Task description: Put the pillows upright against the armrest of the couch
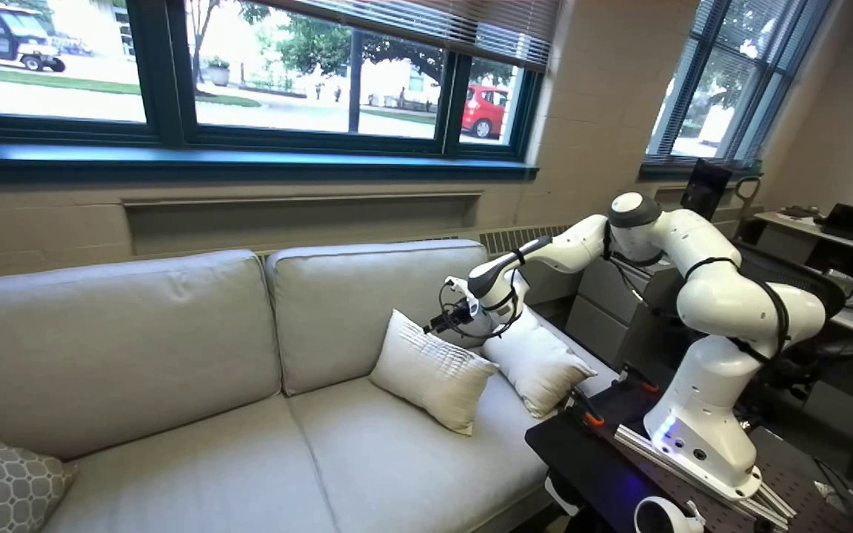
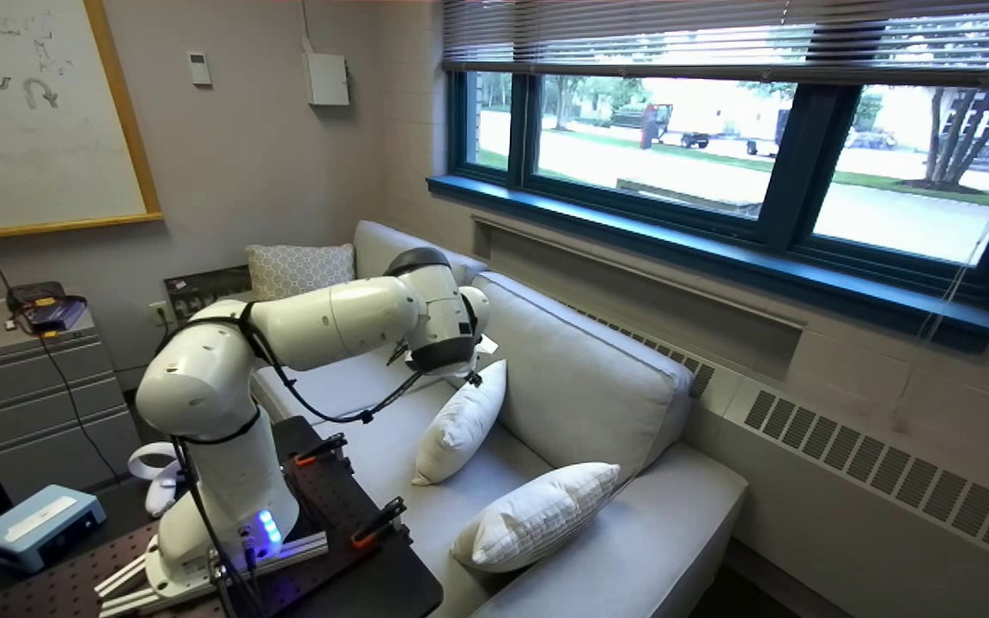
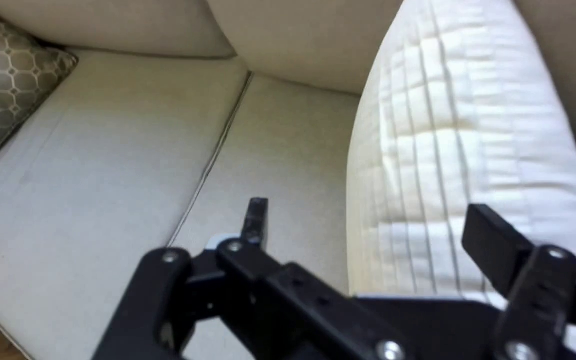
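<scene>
Extending across the lower left of an exterior view, the couch (image 1: 189, 459) holds three items: the first cream pillow (image 1: 434, 374), tilted on the seat (image 1: 356, 440) near the centre; the second cream pillow (image 1: 534, 363), farther right, tilted beside the armrest (image 2: 658, 506); and the grey patterned pillow (image 1: 4, 485), in the lower left corner.

In the wrist view, the fingers (image 3: 488, 235) of the gripper (image 3: 370, 225) stand wide apart in the lower half: the left-of-frame finger is over the seat, the right-of-frame finger overlaps the first cream pillow. Contact with the fabric cannot be determined.

The cabinet (image 2: 14, 390) at the left edge of an exterior view has its drawers (image 2: 31, 455) closed. The black table (image 2: 383, 558), at the lower left, supports the robot arm (image 2: 331, 322); a blue box (image 2: 35, 528) sits to the left of it. The window (image 2: 791, 163) occupies the upper right, above a wall vent (image 2: 872, 463); the whiteboard (image 2: 31, 129) occupies the upper left.
</scene>
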